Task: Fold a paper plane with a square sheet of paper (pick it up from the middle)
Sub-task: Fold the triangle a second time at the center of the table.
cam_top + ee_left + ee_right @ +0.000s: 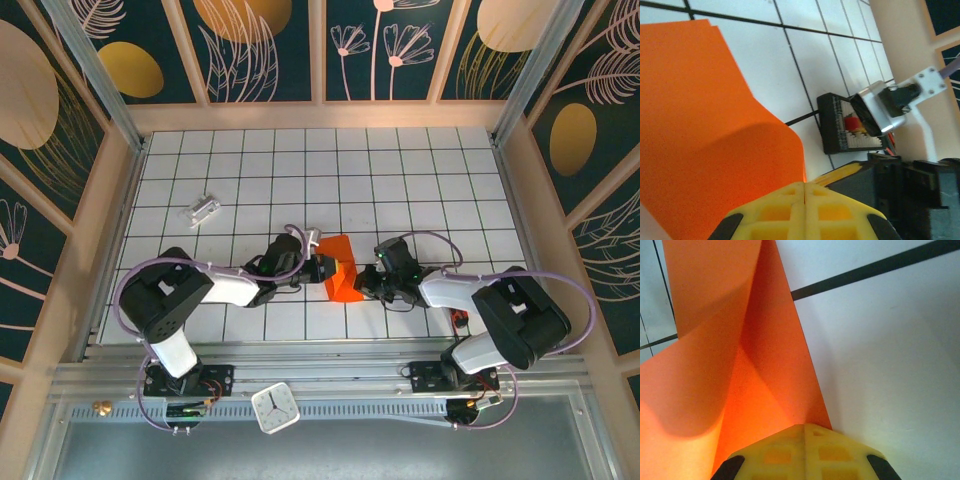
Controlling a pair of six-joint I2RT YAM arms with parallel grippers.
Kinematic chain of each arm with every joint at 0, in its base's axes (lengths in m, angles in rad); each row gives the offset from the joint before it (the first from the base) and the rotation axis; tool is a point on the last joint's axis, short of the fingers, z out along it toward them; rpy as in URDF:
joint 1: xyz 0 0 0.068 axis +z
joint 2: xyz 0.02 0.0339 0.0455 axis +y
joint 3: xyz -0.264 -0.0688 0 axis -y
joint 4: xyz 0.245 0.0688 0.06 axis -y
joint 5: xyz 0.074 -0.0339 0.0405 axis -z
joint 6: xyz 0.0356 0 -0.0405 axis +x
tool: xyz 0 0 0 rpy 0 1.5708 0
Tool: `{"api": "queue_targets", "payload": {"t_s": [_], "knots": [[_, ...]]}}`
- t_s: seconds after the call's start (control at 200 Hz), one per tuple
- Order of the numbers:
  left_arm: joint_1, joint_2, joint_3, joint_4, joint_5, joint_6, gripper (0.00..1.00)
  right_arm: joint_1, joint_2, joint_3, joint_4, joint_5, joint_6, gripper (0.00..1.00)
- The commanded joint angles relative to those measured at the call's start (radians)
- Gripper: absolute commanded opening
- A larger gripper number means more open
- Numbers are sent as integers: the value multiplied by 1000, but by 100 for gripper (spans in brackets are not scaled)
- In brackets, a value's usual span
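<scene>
The square sheet of paper (340, 268) is bright orange and stands bent and creased in the middle of the grid table, between my two grippers. My left gripper (325, 268) reaches it from the left. In the left wrist view the yellow jaws (805, 186) are pressed together, with the sheet's (715, 125) edge running into their seam. My right gripper (364, 282) meets the sheet from the right. In the right wrist view it (805, 427) is shut, with a diagonal crease of the sheet (755, 375) ending at its tips. A paper plane is out of view.
A small silvery-white block (203, 209) lies at the back left. A black tray with red-orange bits (850, 125) sits beyond the left jaws, beside the right arm. A white clock (274, 408) rests on the front rail. Wooden walls enclose the table.
</scene>
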Motion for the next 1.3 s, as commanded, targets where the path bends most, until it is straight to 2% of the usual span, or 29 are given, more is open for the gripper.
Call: {"api": "queue_targets", "payload": {"t_s": [0.0, 0.5, 0.981, 1.291], "knots": [[19, 22, -6, 27, 34, 14, 0, 12, 30, 6, -95, 76, -31, 0], [60, 81, 17, 3, 63, 77, 0, 49, 22, 26, -147, 115, -58, 0], [82, 97, 17, -37, 78, 133, 0, 62, 5, 66, -167, 115, -84, 5], [86, 136, 75, -80, 109, 160, 0, 64, 26, 75, -180, 125, -106, 4]]}}
